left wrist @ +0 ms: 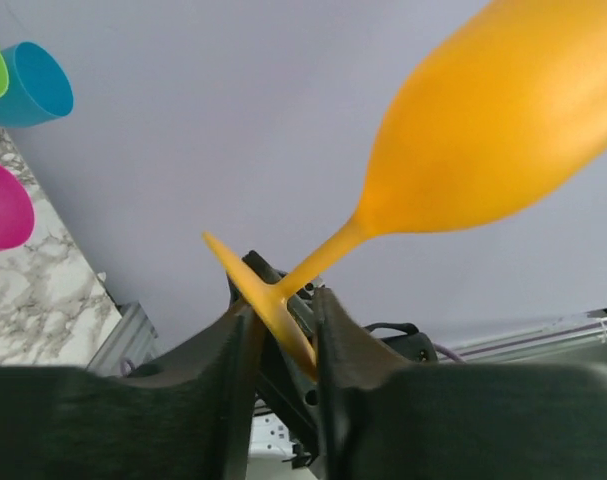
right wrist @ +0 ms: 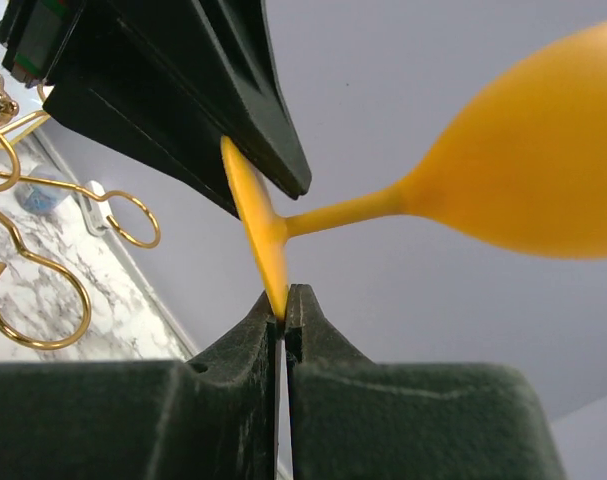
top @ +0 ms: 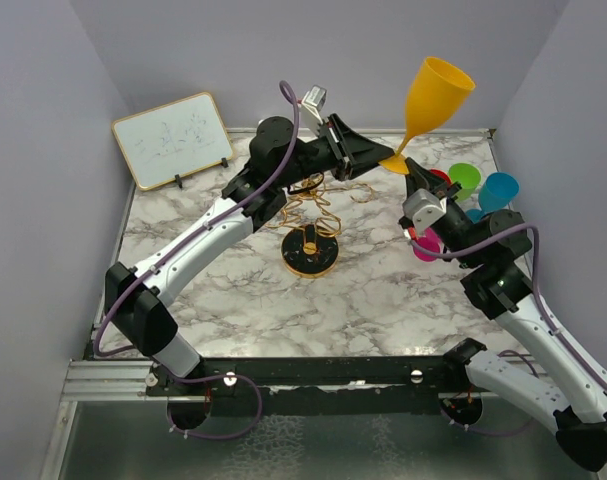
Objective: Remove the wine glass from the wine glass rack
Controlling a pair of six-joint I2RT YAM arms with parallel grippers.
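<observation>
The orange wine glass (top: 438,93) is held in the air above the back of the table, bowl up and tilted right. Its flat foot (top: 393,161) sits between both grippers. My left gripper (top: 375,152) has its jaws narrowly apart, with the foot (left wrist: 268,300) wedged slantwise between them and touching both fingers. My right gripper (top: 415,182) comes from below and is shut on the foot's lower edge (right wrist: 273,285). The gold wire wine glass rack (top: 313,215) stands on its round black base below the left arm, with no glass on the arms I can see.
Green (top: 464,179), blue (top: 499,190) and pink (top: 426,247) cups stand at the right by the right arm. A small whiteboard (top: 173,139) leans at the back left. Purple walls enclose the marble table (top: 383,290).
</observation>
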